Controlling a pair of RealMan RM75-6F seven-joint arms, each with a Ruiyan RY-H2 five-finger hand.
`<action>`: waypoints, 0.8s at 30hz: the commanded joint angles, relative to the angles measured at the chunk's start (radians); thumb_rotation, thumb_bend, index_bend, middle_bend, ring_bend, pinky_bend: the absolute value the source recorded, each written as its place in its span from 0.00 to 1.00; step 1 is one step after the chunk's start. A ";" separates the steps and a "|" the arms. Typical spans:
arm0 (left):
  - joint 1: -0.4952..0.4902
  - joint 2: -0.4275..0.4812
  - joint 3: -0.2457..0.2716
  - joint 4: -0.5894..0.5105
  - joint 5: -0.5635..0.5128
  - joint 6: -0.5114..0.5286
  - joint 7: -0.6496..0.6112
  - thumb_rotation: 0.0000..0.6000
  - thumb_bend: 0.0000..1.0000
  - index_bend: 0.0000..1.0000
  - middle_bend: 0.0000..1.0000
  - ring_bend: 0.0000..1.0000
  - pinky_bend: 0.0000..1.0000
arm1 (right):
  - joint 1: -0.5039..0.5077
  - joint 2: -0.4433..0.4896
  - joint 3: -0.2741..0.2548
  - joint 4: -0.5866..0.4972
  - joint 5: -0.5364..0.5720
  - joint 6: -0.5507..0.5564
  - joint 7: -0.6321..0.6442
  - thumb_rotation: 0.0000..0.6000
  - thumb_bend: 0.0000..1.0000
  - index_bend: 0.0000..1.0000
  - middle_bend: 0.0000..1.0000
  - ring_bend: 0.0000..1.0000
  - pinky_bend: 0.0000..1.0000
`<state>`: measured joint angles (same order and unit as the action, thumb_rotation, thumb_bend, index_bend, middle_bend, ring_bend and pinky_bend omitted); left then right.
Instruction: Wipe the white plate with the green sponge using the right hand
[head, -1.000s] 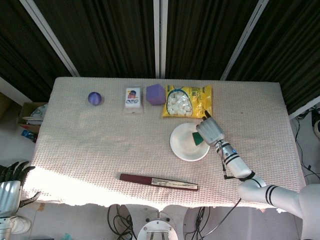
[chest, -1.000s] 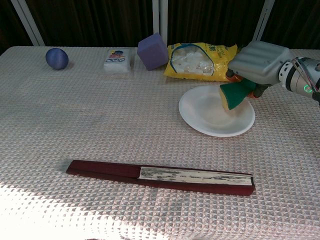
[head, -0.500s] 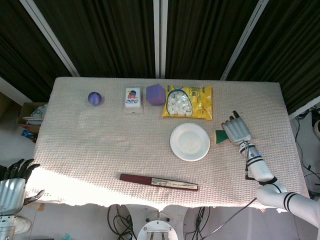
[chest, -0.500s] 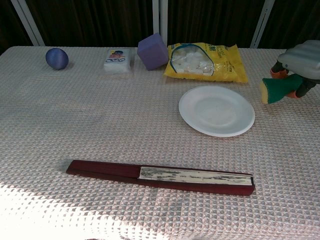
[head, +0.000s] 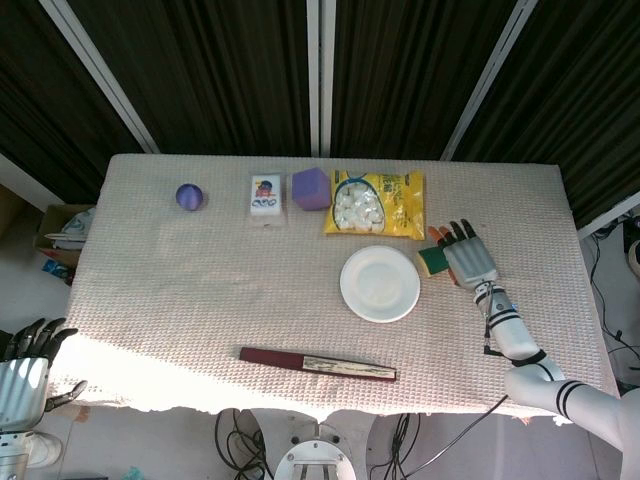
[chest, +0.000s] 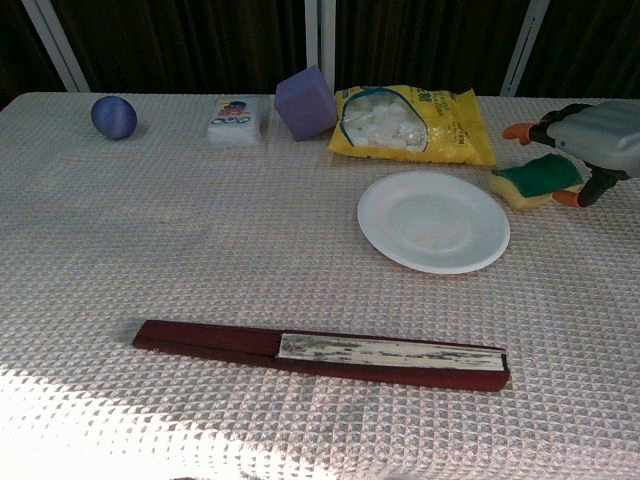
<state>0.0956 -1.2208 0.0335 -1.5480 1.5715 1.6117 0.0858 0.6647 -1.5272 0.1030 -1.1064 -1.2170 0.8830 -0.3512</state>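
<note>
Starting from the near edge, the left robot hand (head: 28, 362) hangs below the near left corner of the worktop (chest: 180, 260), with its fingers apart and nothing in them. On the worktop, the nearest thing is a long dark red folded fan (chest: 320, 354), lying across the near middle. Farther back and to the right lies the white plate (chest: 433, 221), bare and flat on the cloth.

Just beside the plate's right rim lies the green sponge (chest: 535, 180), with its yellow side toward the plate. It seems to rest on the cloth, not on the plate. The right robot hand (head: 468, 258) is over the sponge with the fingers spread; the orange fingertips (chest: 517, 130) stand out to both sides of it. The hand has just let go of the sponge.

Along the far edge stand a blue ball (chest: 113, 116), a small white packet (chest: 236, 122), a purple cube (chest: 306, 102) and a yellow snack bag (chest: 412, 122).

The risk, as I judge it, is a weak grip: if the hand lifts with open fingers, the sponge may slip or stay behind. Also, a sideways push could knock the light plate toward the fan.
</note>
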 joint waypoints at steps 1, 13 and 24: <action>-0.002 0.001 -0.001 -0.001 0.001 -0.001 0.001 1.00 0.03 0.25 0.15 0.09 0.13 | -0.022 0.049 -0.003 -0.070 -0.017 0.036 0.008 1.00 0.27 0.00 0.07 0.01 0.01; -0.017 -0.015 -0.030 0.002 -0.001 0.014 0.008 1.00 0.02 0.25 0.15 0.09 0.13 | -0.313 0.326 -0.074 -0.425 -0.254 0.554 0.203 1.00 0.27 0.00 0.11 0.00 0.00; -0.011 -0.022 -0.041 -0.007 0.006 0.050 0.033 1.00 0.02 0.25 0.15 0.09 0.13 | -0.552 0.419 -0.176 -0.448 -0.326 0.773 0.354 1.00 0.28 0.00 0.12 0.00 0.00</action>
<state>0.0839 -1.2433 -0.0089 -1.5526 1.5761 1.6609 0.1170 0.1366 -1.1233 -0.0532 -1.5526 -1.5246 1.6398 -0.0218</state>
